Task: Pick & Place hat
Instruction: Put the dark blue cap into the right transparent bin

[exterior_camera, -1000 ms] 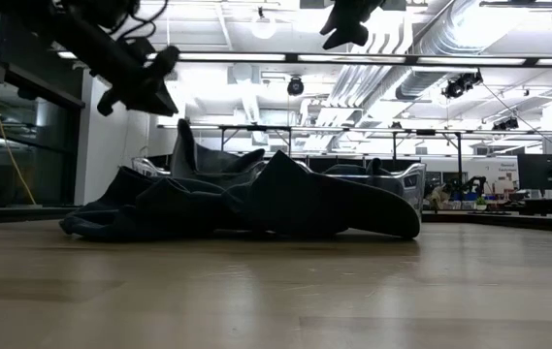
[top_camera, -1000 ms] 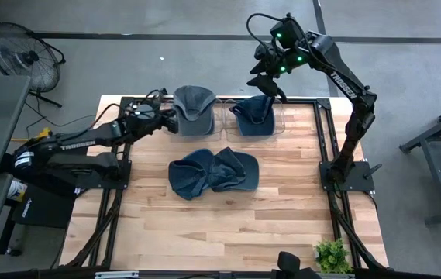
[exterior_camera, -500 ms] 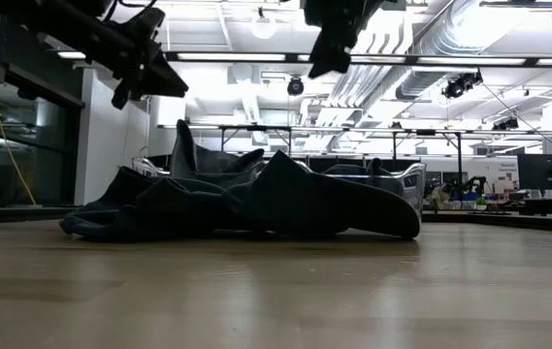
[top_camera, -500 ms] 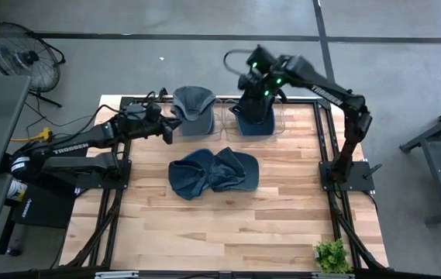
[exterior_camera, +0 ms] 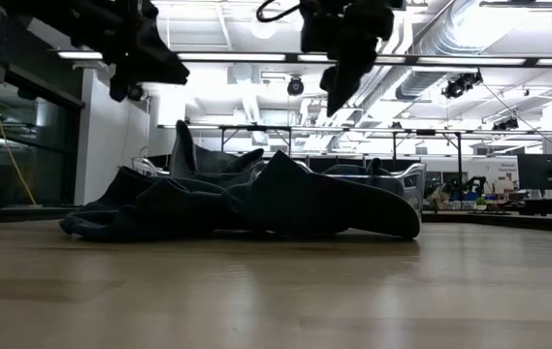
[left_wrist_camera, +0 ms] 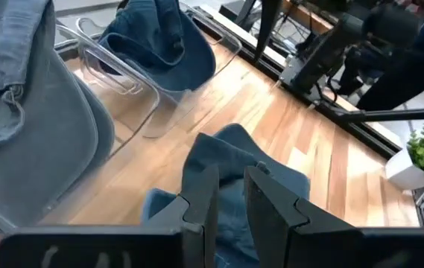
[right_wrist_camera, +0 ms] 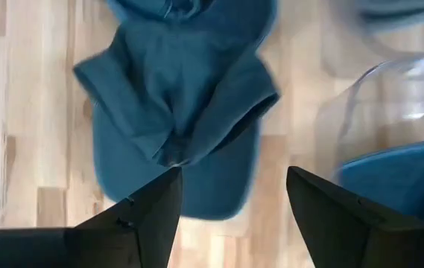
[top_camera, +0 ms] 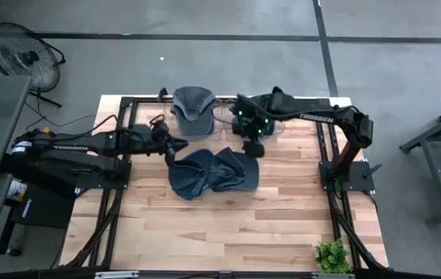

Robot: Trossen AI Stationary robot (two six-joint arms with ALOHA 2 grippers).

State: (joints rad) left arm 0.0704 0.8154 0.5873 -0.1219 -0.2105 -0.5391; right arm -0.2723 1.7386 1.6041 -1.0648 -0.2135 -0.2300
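Observation:
Two dark blue hats (top_camera: 212, 172) lie bunched together on the middle of the wooden table, a low heap in the low view (exterior_camera: 256, 208). My left gripper (top_camera: 175, 147) hovers just beyond the heap's left part, its fingers (left_wrist_camera: 230, 197) a narrow gap apart over the hat (left_wrist_camera: 230, 149). My right gripper (top_camera: 253, 147) hangs above the heap's far right edge, partly open (right_wrist_camera: 234, 186), looking down on a hat (right_wrist_camera: 182, 112). Neither touches a hat.
A grey-blue hat (top_camera: 193, 108) sits in a clear bin at the far edge (left_wrist_camera: 25, 97). Beside it a second clear bin (left_wrist_camera: 159, 97) holds a dark blue hat (right_wrist_camera: 398, 175). Black frame rails (top_camera: 325, 139) border the table. A small plant (top_camera: 332, 254) stands at the near right corner.
My right gripper has come down from high over the far right bin, toward the near edge and the hat heap. My left gripper has moved from beside the grey hat's bin toward the near edge and the heap. The hats have not moved.

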